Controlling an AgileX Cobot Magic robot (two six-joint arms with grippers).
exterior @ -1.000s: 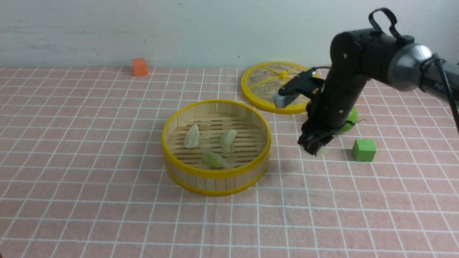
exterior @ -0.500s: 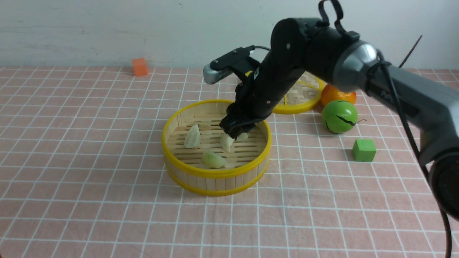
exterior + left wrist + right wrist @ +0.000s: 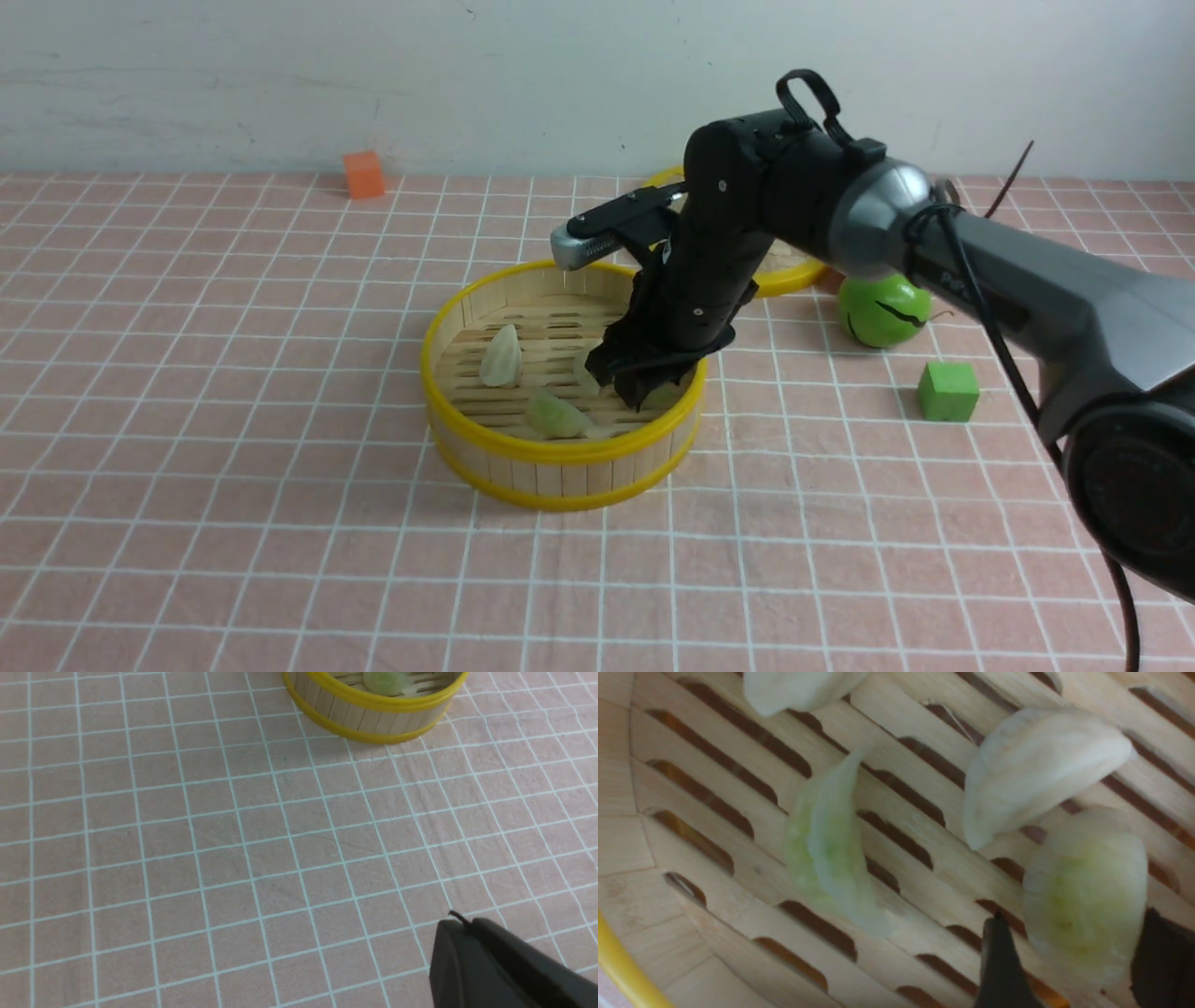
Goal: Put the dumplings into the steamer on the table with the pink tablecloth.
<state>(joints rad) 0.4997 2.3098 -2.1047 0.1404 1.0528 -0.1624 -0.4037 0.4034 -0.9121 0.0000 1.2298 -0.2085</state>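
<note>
Right between the dark fingertips of the robot's right gripper (image 3: 1071, 952) sits a translucent pale green, pleated dumpling (image 3: 1085, 896), low inside the round bamboo steamer with yellow rims (image 3: 560, 452). The jaws stand open on either side of it; whether either fingertip touches it, I can't tell. With three other dumplings also on the slats, the coming move probably wants a straight lift, clear of the cream-white dumpling (image 3: 1041, 770) just beside.

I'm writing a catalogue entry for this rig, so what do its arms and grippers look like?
The right arm is grey with black joints, pale lettering, black loops and a loose black cable. Its gripper has dark, narrow fingers; a silver-and-black camera housing juts above. The left gripper shows only dark, tapering tips.
</note>
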